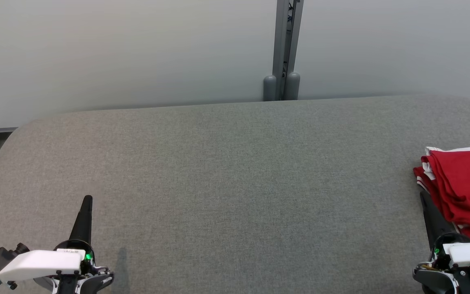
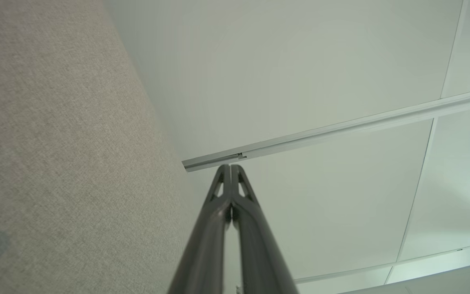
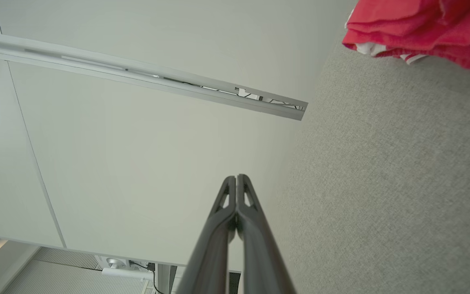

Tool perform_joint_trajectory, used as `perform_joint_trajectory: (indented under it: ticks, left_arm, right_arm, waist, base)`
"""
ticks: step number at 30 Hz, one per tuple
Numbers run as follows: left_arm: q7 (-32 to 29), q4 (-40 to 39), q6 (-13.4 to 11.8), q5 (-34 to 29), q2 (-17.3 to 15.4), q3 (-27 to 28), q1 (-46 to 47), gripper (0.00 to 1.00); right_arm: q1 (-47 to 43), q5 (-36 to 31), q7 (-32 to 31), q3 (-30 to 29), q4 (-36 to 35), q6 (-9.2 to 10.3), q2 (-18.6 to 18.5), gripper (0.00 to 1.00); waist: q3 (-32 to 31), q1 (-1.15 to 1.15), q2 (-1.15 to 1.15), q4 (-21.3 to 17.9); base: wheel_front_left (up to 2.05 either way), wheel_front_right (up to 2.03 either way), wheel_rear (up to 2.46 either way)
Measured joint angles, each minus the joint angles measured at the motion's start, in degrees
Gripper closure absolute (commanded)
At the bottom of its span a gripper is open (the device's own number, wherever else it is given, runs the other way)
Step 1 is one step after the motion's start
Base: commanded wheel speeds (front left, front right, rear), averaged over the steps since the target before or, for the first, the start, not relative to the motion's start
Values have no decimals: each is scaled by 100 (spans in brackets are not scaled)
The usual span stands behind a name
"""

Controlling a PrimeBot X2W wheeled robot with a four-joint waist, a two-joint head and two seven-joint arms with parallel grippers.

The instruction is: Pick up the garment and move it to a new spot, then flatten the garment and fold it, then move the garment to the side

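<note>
A red garment with white trim (image 1: pixel 461 183) lies folded in a stack at the far right edge of the grey fabric-covered table (image 1: pixel 235 175), near the robot's right hand (image 1: pixel 423 196). That hand and the left hand (image 1: pixel 87 201) have their fingers pressed together on nothing. Folding and setting aside look done, with little apparently left.

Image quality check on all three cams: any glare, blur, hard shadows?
Head view: soft even light, no glare; one faint shadow on the table beside the left hand; garment cropped at the right edge. Left wrist view: sharp, table weave crisp. Right wrist view: right hand sharp, garment cropped at the top corner.
</note>
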State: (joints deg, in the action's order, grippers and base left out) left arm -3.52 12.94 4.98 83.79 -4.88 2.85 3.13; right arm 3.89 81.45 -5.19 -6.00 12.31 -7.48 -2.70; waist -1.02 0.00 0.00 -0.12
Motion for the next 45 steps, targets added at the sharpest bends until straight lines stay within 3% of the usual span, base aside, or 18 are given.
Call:
perform_joint_trajectory:
  ticks: [27,45]
  left_arm:
    - [-238,112,252,911,165,289,261,100]
    - [-253,113,252,910,175,311,275,100]
  right_arm:
    - [207,1071,-132,-51,172,1,-1,100]
    - [225,1090,-133,-51,175,1,-1,100]
  waist:
    - [120,0,0,12]
    - [120,0,0,12]
  base:
    - [0,0,0]
    - [0,0,0]
